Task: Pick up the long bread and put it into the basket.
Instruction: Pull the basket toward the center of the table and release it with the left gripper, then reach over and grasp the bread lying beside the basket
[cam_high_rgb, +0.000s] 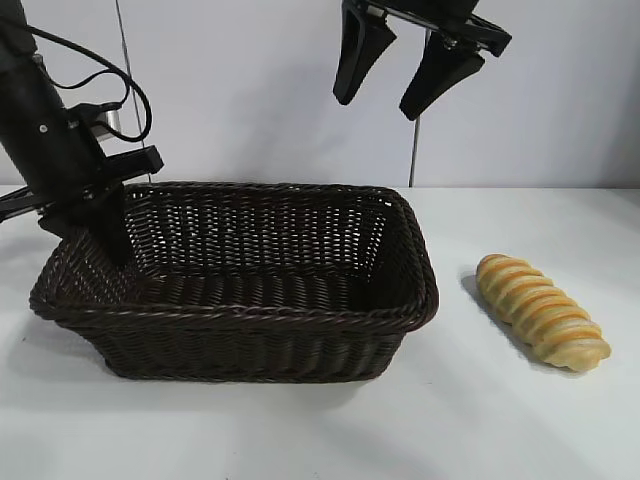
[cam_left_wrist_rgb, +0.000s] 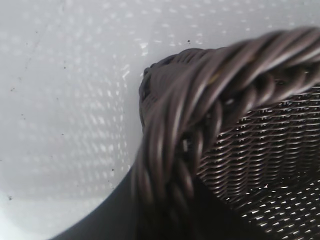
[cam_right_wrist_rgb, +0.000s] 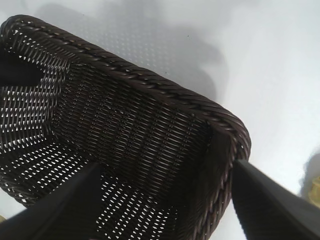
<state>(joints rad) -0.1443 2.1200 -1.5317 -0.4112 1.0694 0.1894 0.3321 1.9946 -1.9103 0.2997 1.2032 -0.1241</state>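
No readable text, labels, brands, numbers or signs on anything in any view

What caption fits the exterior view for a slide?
Long bread lies on the table right of the empty basket; left gripper at its left rim, right gripper open above.
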